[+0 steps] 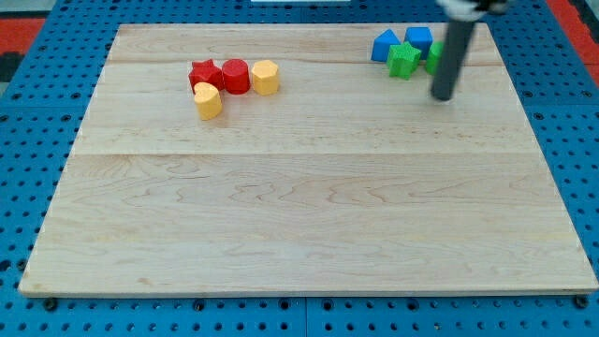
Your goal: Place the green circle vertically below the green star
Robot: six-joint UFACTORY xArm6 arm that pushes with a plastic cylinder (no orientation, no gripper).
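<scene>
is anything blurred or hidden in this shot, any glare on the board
Camera view: the rod is soft with motion blur, and my tip sits just below the green circle, which the rod mostly hides; the green star and the other blocks look sharp; lighting is even, with only a faint sheen on the board.

A wooden board [309, 215] lies on a blue perforated base [28, 122]. Near the view's top left of the board there is a small cluster. A red star [204, 75] touches a red cylinder [236, 76], and a yellow hexagon [265, 77] stands just beside the cylinder on its right. A second yellow block [208, 100], with a rounded shape, sits just below the red star. Near the view's top right, two blue blocks stand side by side: a blue triangle [383, 45] and a blue cube [418, 39].
</scene>
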